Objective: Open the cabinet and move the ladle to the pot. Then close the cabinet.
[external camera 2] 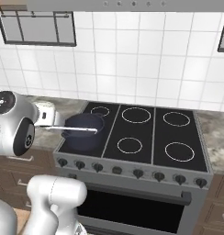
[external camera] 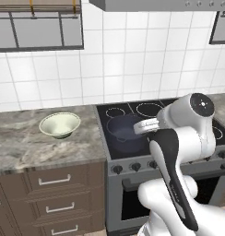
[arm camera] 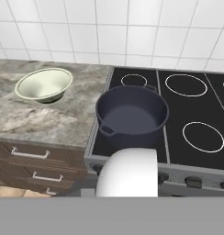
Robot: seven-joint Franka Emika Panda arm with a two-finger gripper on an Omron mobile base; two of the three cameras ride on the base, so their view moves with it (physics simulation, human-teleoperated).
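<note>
Pot (arm camera: 131,115) on front-left burner, nothing inside | green bowl (arm camera: 44,85) on counter

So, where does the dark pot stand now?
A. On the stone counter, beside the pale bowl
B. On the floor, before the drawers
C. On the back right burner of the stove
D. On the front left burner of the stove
D: the pot sits on the stove at its front left corner, next to the counter, where the bowl stands apart from it.
</note>
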